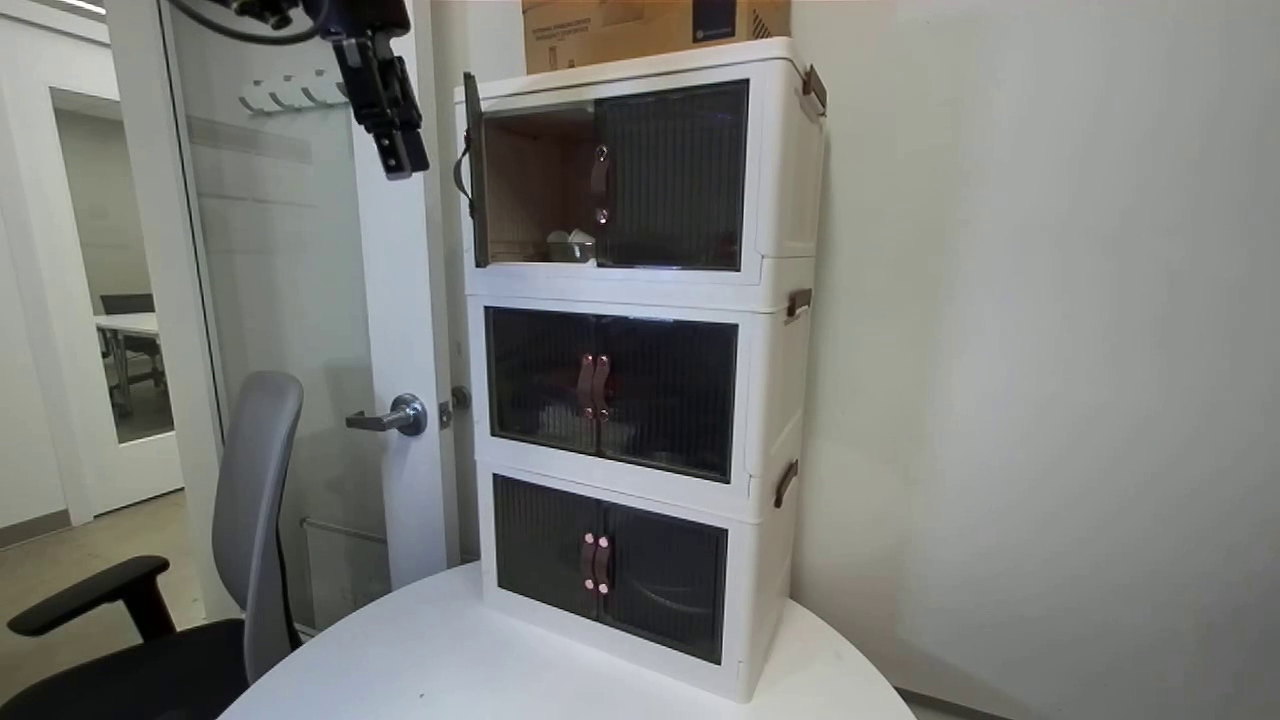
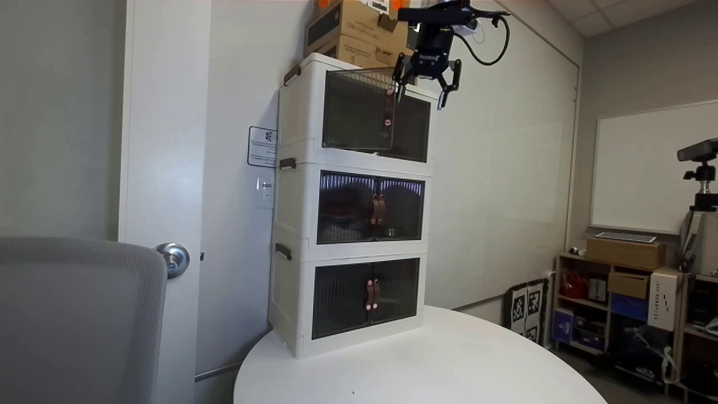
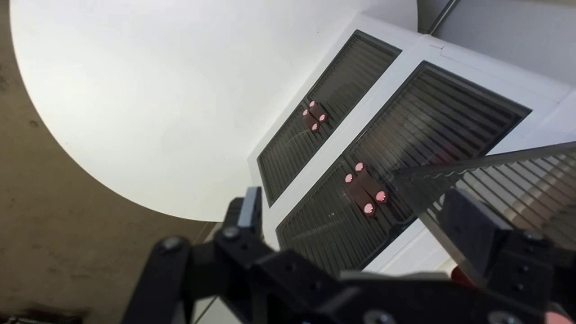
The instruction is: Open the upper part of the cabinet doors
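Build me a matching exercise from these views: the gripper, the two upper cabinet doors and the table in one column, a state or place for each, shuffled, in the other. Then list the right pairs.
Things (left and right as you face the cabinet):
1. gripper
2. upper left door
3. upper right door
4. table

States and places:
A. swung outward
B. white, under the cabinet
C. jaws apart
D. shut

Pairs: 1-C, 2-A, 3-D, 4-B
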You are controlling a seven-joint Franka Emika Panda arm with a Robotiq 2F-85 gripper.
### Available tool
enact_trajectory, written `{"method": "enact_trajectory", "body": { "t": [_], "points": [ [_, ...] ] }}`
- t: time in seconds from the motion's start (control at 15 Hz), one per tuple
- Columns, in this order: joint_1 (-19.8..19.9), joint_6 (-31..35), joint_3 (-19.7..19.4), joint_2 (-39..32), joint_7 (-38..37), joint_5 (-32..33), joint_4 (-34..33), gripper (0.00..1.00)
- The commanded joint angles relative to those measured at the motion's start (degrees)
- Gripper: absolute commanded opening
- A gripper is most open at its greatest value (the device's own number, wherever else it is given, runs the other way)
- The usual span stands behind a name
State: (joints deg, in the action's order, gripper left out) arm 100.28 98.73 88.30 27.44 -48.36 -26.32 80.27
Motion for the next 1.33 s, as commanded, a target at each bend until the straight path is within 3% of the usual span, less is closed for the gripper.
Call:
{"method": "enact_trajectory", "body": {
  "t": [0.0,0.4,0.67,0.87,0.93,1.07,1.27],
  "points": [
    [-0.6,2.8,1.8,-4.4,8.9,-0.6,0.9,1.00],
    [-1.0,9.8,4.6,-8.9,17.6,-7.3,3.8,1.00],
    [3.1,4.3,7.6,-10.5,19.1,-15.6,3.9,1.00],
    [7.3,-6.4,8.4,-9.2,17.4,-21.0,2.0,1.00],
    [3.9,-2.2,4.6,-7.0,18.6,-20.3,3.6,1.00],
    [5.3,-5.8,4.7,-6.8,18.6,-22.1,3.2,1.00],
    [5.5,-6.2,4.9,-6.7,18.7,-22.4,3.0,1.00]
  ]
}}
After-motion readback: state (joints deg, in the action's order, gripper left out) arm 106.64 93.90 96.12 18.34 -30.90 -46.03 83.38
